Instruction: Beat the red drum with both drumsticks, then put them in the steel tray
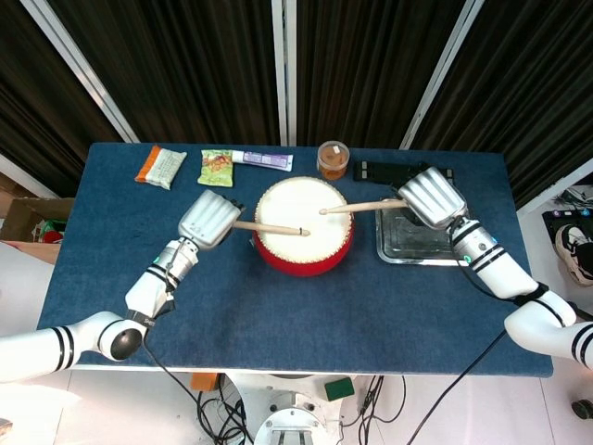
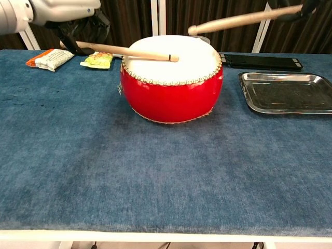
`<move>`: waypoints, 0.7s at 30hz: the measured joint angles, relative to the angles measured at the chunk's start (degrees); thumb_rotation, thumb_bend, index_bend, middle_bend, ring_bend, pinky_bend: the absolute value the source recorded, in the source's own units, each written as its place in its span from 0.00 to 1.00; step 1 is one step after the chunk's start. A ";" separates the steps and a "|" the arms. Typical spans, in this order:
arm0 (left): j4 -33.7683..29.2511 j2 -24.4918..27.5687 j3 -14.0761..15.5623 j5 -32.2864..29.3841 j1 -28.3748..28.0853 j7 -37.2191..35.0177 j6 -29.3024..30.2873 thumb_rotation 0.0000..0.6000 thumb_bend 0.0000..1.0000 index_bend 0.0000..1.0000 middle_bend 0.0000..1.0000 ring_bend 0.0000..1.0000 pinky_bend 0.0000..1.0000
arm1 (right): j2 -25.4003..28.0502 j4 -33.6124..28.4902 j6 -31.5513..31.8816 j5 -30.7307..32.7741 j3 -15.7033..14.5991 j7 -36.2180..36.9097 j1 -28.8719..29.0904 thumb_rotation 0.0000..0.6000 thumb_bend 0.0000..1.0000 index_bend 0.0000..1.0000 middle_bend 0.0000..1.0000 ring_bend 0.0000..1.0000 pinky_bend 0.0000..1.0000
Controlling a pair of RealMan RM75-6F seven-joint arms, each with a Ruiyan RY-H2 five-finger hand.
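The red drum (image 1: pixel 304 255) (image 2: pixel 171 96) with a white skin stands mid-table. My left hand (image 1: pixel 209 219) (image 2: pixel 83 28) grips a wooden drumstick (image 1: pixel 269 227) (image 2: pixel 124 51) whose tip lies on or just over the skin. My right hand (image 1: pixel 432 197) (image 2: pixel 306 6) grips the other drumstick (image 1: pixel 361 207) (image 2: pixel 241 19), which slopes down toward its tip, still above the skin. The steel tray (image 1: pixel 454 258) (image 2: pixel 288 92) lies to the right of the drum, partly under my right hand in the head view.
Along the far edge lie an orange-and-white packet (image 1: pixel 161 167), a green snack bag (image 1: pixel 216 168), a tube (image 1: pixel 262 159), a brown jar (image 1: pixel 333 159) and a black bar (image 1: pixel 380 171). The blue cloth (image 1: pixel 278 315) covers the table.
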 measured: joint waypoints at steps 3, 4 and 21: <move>-0.17 -0.28 0.05 -1.11 -0.29 0.16 1.47 1.00 0.57 0.65 0.66 0.62 0.78 | 0.43 -0.54 1.16 0.10 0.49 1.15 0.02 1.00 0.85 0.71 0.64 0.41 0.43; -0.56 -0.01 -0.01 -1.04 -0.20 0.02 2.24 1.00 0.57 0.65 0.66 0.62 0.78 | 0.34 -0.48 0.83 0.10 0.39 1.07 0.16 1.00 0.85 0.71 0.64 0.41 0.43; -0.35 0.28 2.19 -3.58 -1.78 0.43 3.85 1.00 0.57 0.65 0.66 0.62 0.78 | -2.30 1.84 0.74 0.90 -0.98 -0.12 1.35 1.00 0.85 0.71 0.64 0.41 0.44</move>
